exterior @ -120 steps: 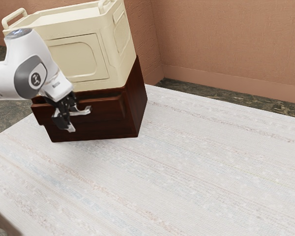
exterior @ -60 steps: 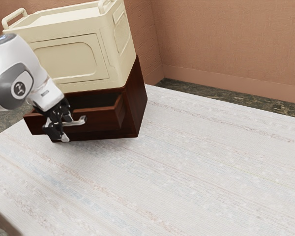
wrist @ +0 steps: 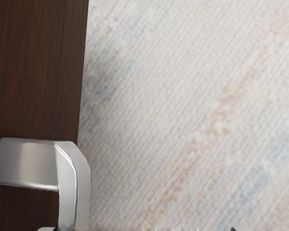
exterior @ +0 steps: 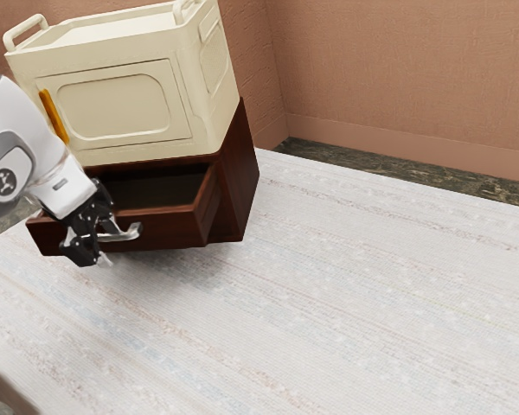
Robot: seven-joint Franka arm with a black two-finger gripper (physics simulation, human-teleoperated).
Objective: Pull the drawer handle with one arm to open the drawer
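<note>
Toward the exterior view's nine o'clock, the gripper is standing wide open, clamping nothing, astride the curved, silvery handle; the wood-grained drawer is gaping.

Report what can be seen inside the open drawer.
Inside the drawer, its dark interior and the inner face of one side wall can be seen. The cabinet covers the rear, and the drawer's front hides the floor just behind it; what lies there can't be told.
</note>
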